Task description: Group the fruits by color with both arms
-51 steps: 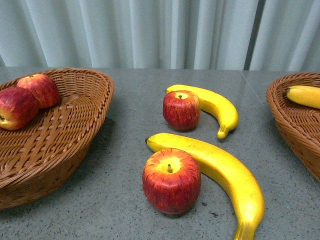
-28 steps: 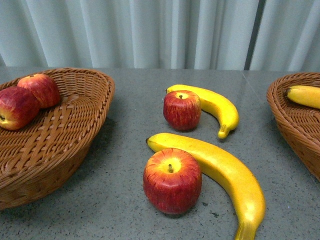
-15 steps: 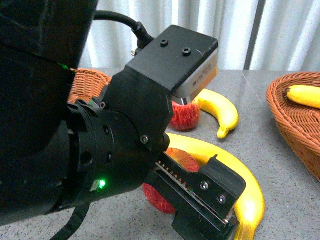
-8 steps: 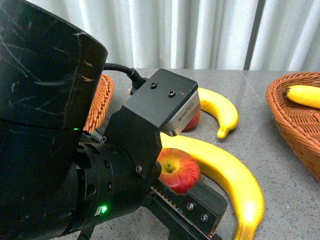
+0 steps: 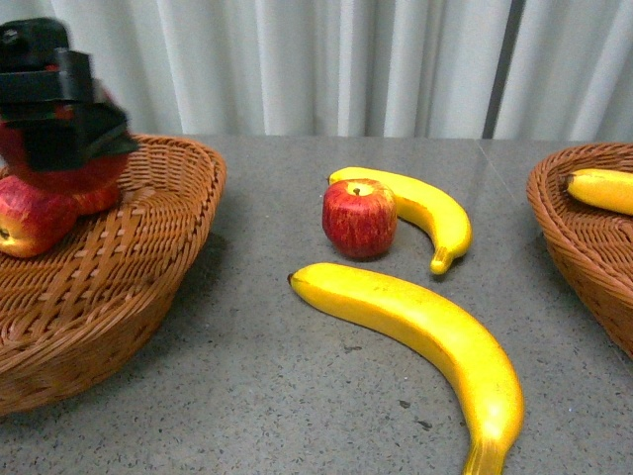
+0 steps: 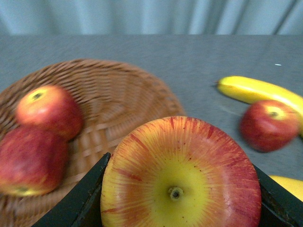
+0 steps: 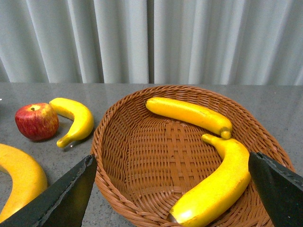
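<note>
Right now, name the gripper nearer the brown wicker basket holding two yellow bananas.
Right. The right gripper hovers open at the banana basket; the left gripper is over the other basket, gripping a red apple.

The grey table [image 5: 267, 396] bears a left basket [image 5: 188, 203] and a right basket [image 5: 569, 252] at the frame's edges. At centre an apple [image 5: 359, 219] sits just beside the small banana [image 5: 432, 213]. The large banana [image 5: 425, 332] lies lower right.
</note>
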Robot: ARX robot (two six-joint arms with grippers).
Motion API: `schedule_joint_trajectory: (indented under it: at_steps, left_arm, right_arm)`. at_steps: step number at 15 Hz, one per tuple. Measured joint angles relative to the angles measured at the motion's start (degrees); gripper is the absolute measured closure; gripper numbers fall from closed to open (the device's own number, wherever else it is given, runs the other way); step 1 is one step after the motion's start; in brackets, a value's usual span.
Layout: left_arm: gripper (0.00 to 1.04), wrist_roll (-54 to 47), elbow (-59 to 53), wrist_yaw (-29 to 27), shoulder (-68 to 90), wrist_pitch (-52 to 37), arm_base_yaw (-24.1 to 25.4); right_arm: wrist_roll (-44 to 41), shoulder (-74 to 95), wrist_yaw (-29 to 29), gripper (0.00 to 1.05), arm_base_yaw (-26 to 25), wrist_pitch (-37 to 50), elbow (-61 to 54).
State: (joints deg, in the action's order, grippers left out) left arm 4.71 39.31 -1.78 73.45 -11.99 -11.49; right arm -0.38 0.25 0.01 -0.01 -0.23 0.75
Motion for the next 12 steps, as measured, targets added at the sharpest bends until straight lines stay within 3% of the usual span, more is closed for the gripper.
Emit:
schedule_joint_trajectory:
  at_steps: [4,8,11,12]
  left_arm:
    - [0.39,4.5,-0.5,1.9,3.8,1.3,8.0]
    - [0.38,4.0,-3.1,2.9,7.1,1.4,9.2]
    - [0.06,3.5,-4.2,2.8,6.3,1.2,9.1]
    - [0.07,2.6,-4.9,2.2,4.6,1.4,8.4]
  right_arm:
    - [0.0,0.0,0.0,0.07,0.0,0.0,0.0]
    - [0.0,0.0,0.0,0.07,0.0,0.0,0.0]
    - [0.0,0.0,0.0,0.07,0.0,0.0,0.0]
    - [0.0,0.0,0.0,0.07,0.0,0.0,0.0]
